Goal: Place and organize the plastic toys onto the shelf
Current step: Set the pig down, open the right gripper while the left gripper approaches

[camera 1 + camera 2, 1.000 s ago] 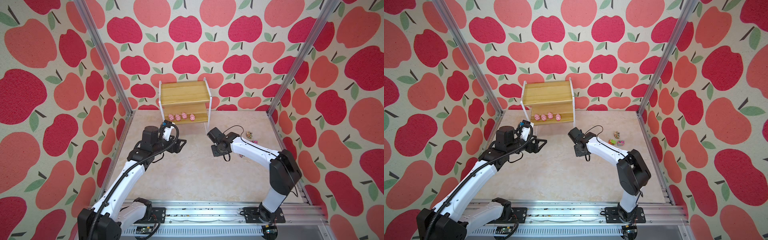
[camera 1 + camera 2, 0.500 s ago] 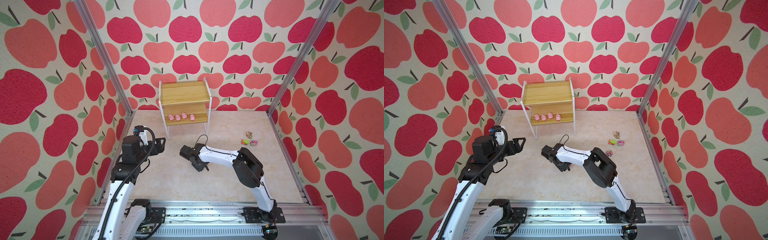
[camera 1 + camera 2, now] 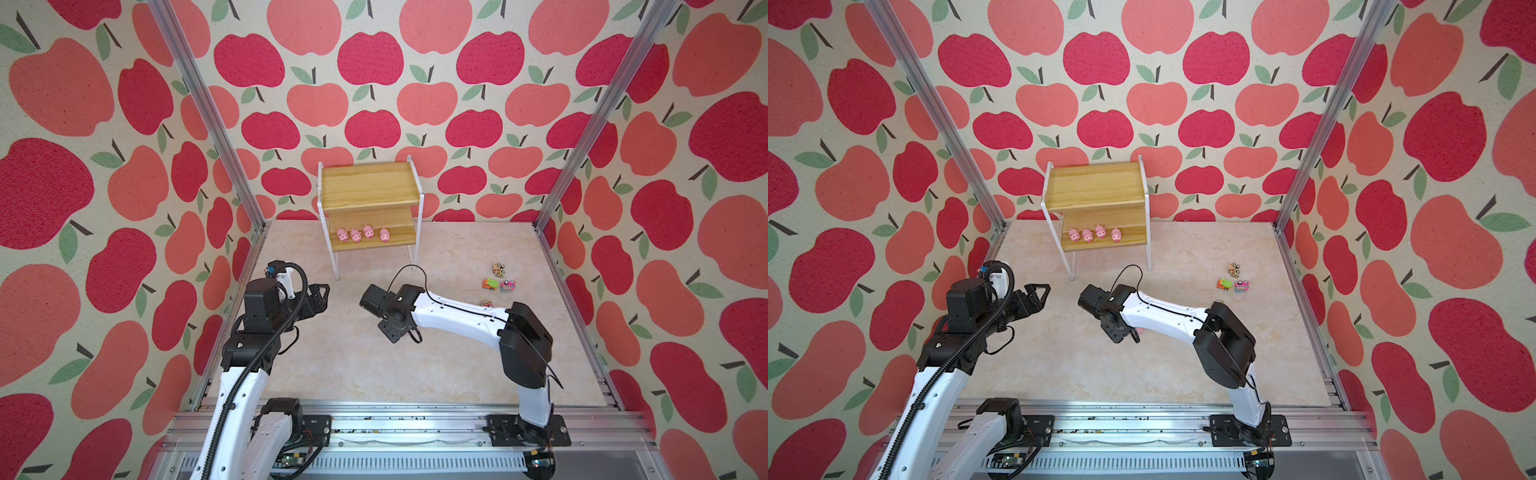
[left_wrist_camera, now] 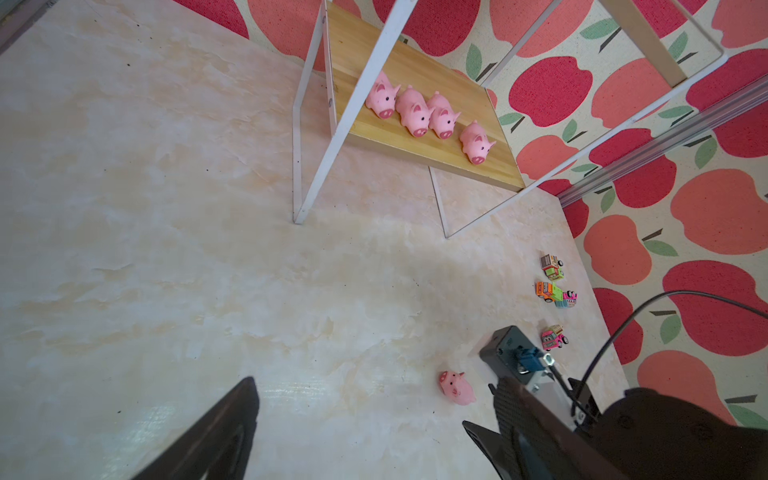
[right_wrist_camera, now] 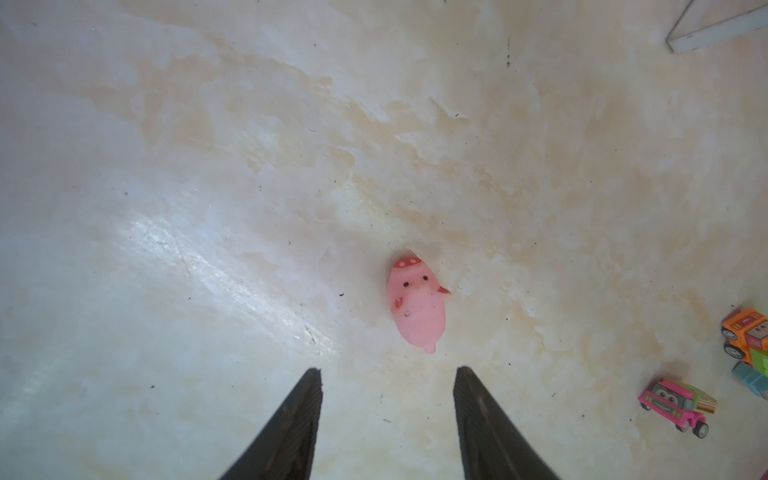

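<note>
Nearest the camera, both arms come up off the metal rail (image 3: 395,432) along the front edge of the table (image 3: 332,374). The left pincer (image 3: 1040,296) hangs over the left side of the table with its jaws spread wide and nothing in them. The right pincer (image 5: 388,369) is out around the middle, tipped down at the table. Its jaws are parted with a clear gap, and it's not holding anything either.

Just ahead of its fingertips is the loose pig (image 5: 417,307), a little pink one on the bare table, snout pointing away from the pincer and touching neither finger. From above, the right arm mostly covers it.

Over on the right side of the table are the toy trucks, four of them. The pink truck (image 4: 554,337) sits nearest, on its own. A bit past it, the orange and green truck (image 3: 490,284) and the pink and teal truck (image 3: 508,285) are right up against each other. Just beyond those is a fourth truck (image 3: 499,269), too small for me to call the colours. All four are on the table, well apart from the shelf.

At the far end, against the apple-print back wall (image 3: 374,124), stands the shelf (image 3: 368,183), two wooden boards in a thin white frame. The four pigs (image 3: 362,234) stand in a row on the lower board, toward its left end, snouts facing front. The one at the right end is a touch apart from the other three.
</note>
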